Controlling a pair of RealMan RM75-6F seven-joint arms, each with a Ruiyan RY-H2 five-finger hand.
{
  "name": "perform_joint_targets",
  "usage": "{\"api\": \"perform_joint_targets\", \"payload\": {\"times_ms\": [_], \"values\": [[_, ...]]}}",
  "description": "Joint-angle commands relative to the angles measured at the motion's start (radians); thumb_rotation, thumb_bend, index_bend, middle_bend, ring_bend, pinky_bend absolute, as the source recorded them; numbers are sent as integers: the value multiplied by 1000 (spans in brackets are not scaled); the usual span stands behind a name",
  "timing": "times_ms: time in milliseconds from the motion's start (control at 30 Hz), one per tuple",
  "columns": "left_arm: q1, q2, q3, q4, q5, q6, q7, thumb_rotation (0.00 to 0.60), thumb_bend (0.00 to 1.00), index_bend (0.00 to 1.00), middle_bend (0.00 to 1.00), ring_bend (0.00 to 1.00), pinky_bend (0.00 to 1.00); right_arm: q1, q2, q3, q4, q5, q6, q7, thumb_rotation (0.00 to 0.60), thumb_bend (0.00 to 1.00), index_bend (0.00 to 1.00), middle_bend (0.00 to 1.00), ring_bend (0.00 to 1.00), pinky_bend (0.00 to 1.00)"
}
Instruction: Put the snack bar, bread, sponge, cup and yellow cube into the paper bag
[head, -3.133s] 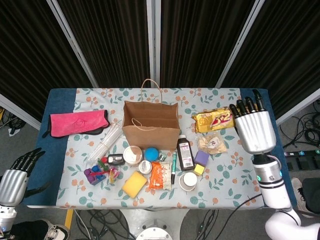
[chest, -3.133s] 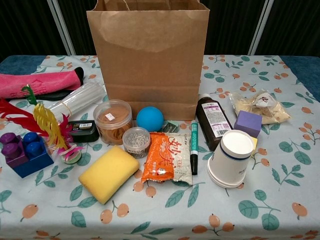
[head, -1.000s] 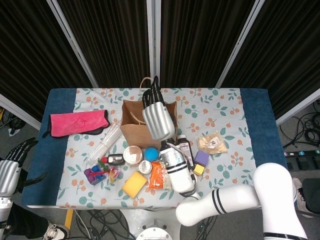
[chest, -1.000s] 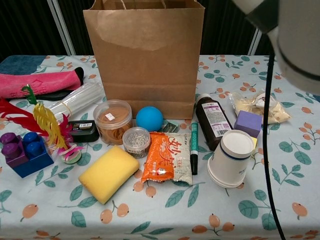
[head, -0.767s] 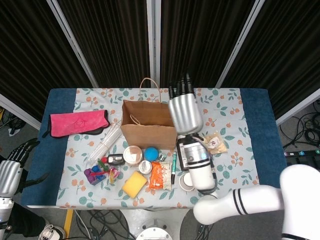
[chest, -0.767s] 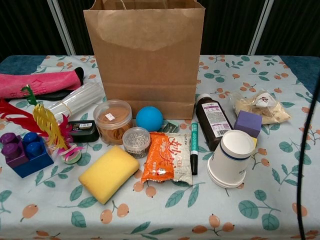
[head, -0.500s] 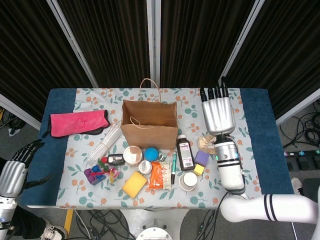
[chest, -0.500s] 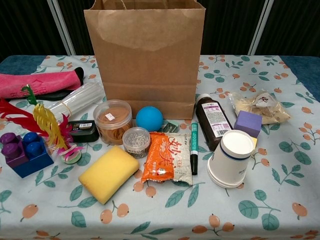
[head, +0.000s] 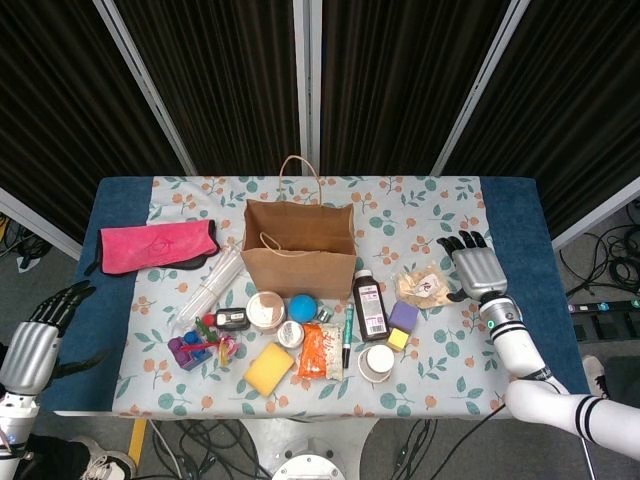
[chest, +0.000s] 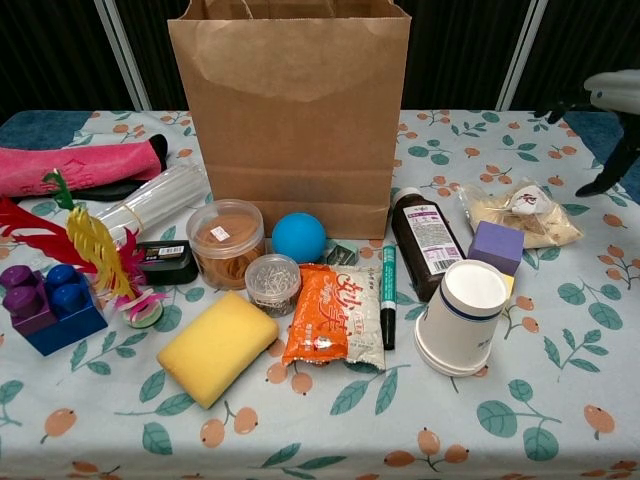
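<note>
The right hand (head: 474, 268) is being held empty with fingers spread, the bagged bread (head: 424, 286) lying just beside its thumb; the chest view is catching only its edge (chest: 612, 100). The left hand (head: 38, 335), fingers extended and empty, is being shown by the head view alone.

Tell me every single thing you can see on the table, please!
paper bag: 1, brown, upright, table centre-back
cloth: 1, pink, far left
straws: 1 bundle, clear, left of bag
tubs: 2, clear, front of bag
ball: 1, blue, beside tubs
sponge: 1, yellow, front
snack packet: 1, orange, right of sponge
marker: 1, green
bottle: 1, dark
cup: 1, white, front right
purple cube: 1
yellow cube: 1
bread: 1, bagged, right
toy blocks: purple-blue, front left
left hand: off table, empty
right hand: open, beside bread
</note>
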Motion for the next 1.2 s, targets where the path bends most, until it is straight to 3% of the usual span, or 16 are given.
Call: {"api": "perform_joint_targets", "payload": {"times_ms": [33,500,733,900,967,1067,1200], "values": [[-1,-1,1,1,-2,-3,2,600,157,201,230,177,222,-12,-51,-24,73,-38,-47,25,600,0,128,141,0,0],[-6,-13,-2,28,-6,-7,5,600,157,201,230,177,222,17,-146,-8,165,-55,-74,14,600,0,128,171,10,0],[-7,-17,-4,35,-10,-8,2,600,157,201,230,177,222,34,-196,-20,199,-32,-86,-44,600,39,319,318,147,0],[-6,-13,-4,33,-11,-6,-1,600,157,201,230,177,221,26,-206,-17,190,-31,-18,-92,600,145,590,510,356,57],[-5,-13,-4,29,-11,-5,-3,600,156,201,230,177,221,20,-198,-11,173,-27,12,-110,600,175,653,557,411,82],[-5,-11,-2,23,-8,-3,-2,600,157,201,230,177,221,11,-158,7,114,-57,76,-121,600,214,690,584,440,91],[-4,-7,1,15,-3,0,-3,600,157,201,230,177,222,0,-44,55,-45,-108,182,-141,600,218,692,585,440,93]]}}
